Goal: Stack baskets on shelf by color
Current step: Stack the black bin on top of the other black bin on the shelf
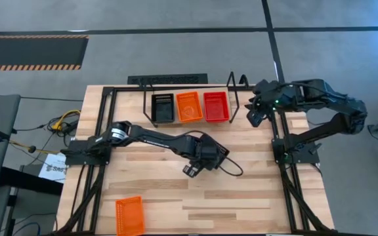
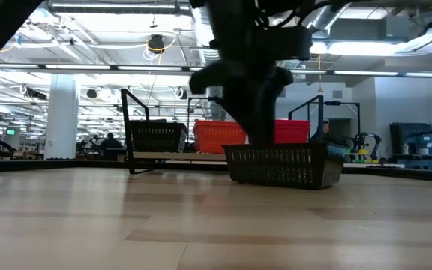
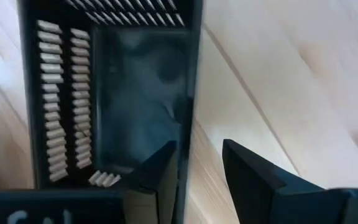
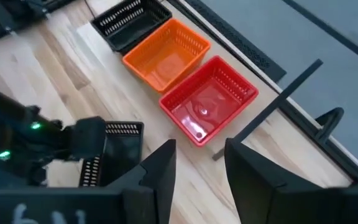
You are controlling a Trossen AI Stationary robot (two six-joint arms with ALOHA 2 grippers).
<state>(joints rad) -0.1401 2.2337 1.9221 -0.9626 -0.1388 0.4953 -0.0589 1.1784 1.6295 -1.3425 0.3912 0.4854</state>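
Note:
A black mesh basket (image 3: pixel 104 106) (image 2: pixel 283 165) stands by its bottom on the table's middle. My left gripper (image 3: pixel 199 144) (image 1: pixel 199 160) is open and comes down over it, one finger inside and one outside its side wall. The shelf (image 1: pixel 238 84) stands at the far edge and carries a black basket (image 1: pixel 163 107), an orange basket (image 1: pixel 189 106) and a red basket (image 1: pixel 216 106) side by side. Another orange basket (image 1: pixel 129 215) lies at the near edge on the left. My right gripper (image 4: pixel 201 143) (image 1: pixel 256 115) hovers open off the shelf's right end. My left gripper straddles the black basket's side wall (image 3: pixel 188 118) from above, pointing down. The inner finger (image 3: pixel 160 174) lies close against the wall, but I cannot tell whether it touches. Bare table shows between the wall and the outer finger (image 3: pixel 247 174).
A black rail frame (image 1: pixel 104 124) runs around the table, with posts at left and right. A cable (image 1: pixel 233 169) loops above the wood beside my left gripper. Bare wood lies in the near half of the table (image 1: pixel 228 203). People and equipment show far behind in the low view.

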